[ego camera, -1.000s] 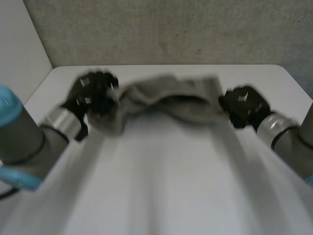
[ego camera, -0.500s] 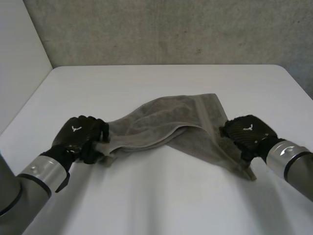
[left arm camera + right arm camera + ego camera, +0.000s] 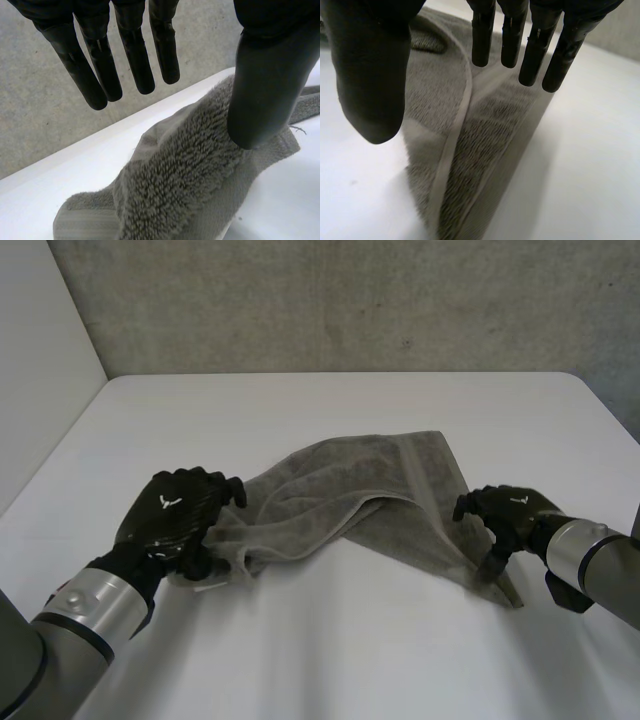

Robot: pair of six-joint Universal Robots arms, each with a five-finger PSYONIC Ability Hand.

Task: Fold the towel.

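Head view shows you the towel (image 3: 340,490) rumpled on the table (image 3: 330,650) — left hand (image 3: 175,518) over its left end, right hand (image 3: 508,512) over its right corner, both with fingers spread, clasping nothing.

White table (image 3: 330,410) in front of me, with just one grey towel (image 3: 340,480) lying on it. It's rumpled, partly folded over itself, ends out toward 9 and 3 o'clock, a corner poking toward 1.

Bare table (image 3: 330,410) lies all round the bunched towel (image 3: 350,490), which blocks the middle.
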